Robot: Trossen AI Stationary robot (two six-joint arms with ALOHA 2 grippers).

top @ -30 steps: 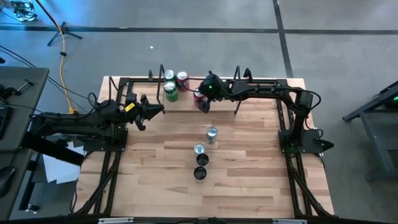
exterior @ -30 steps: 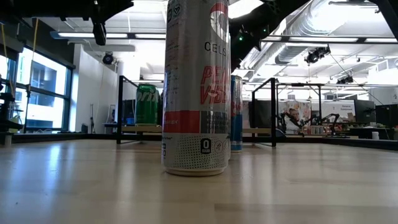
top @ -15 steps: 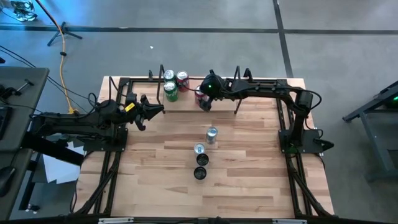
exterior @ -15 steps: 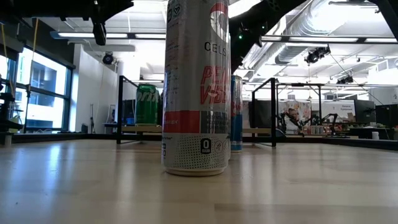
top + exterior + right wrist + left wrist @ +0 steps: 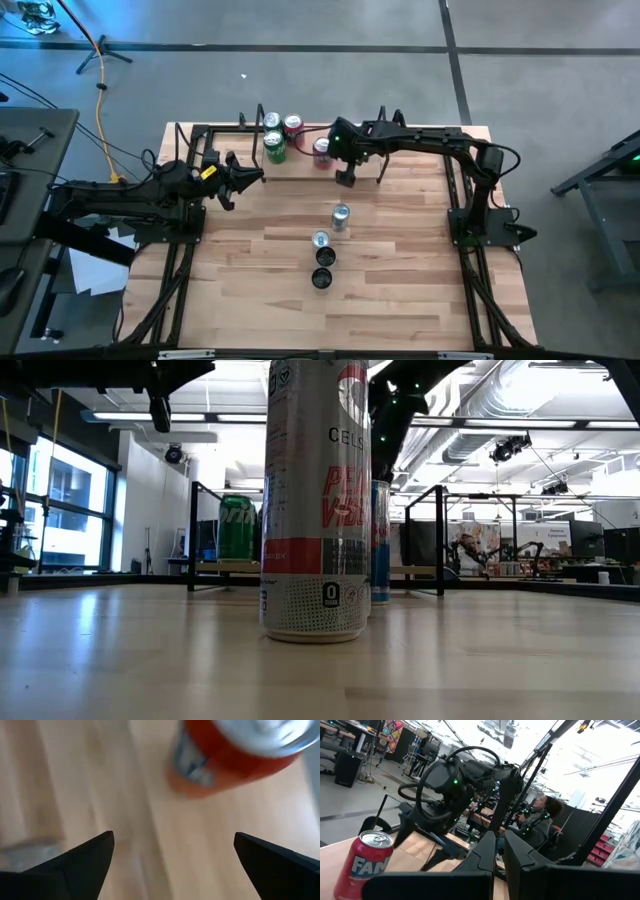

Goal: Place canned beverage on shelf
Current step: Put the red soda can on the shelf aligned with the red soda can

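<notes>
My right arm reaches in from the right side across the far part of the table, elbow bent, wrist turned downward. My right gripper (image 5: 345, 176) hangs there, fingers (image 5: 82, 857) spread wide apart, nothing between them. My left arm lies low along the left side, forearm pointing right. My left gripper (image 5: 255, 178) has its fingers (image 5: 487, 852) pressed together, empty.

Shelf (image 5: 300, 160): low pale-wood board with a black wire upright at each end. Red can (image 5: 321, 149): upright on the shelf, near its middle, silver top up, free of any grip. Two green cans (image 5: 274, 146) and another red one (image 5: 293, 125) stand near the shelf's left end.
</notes>
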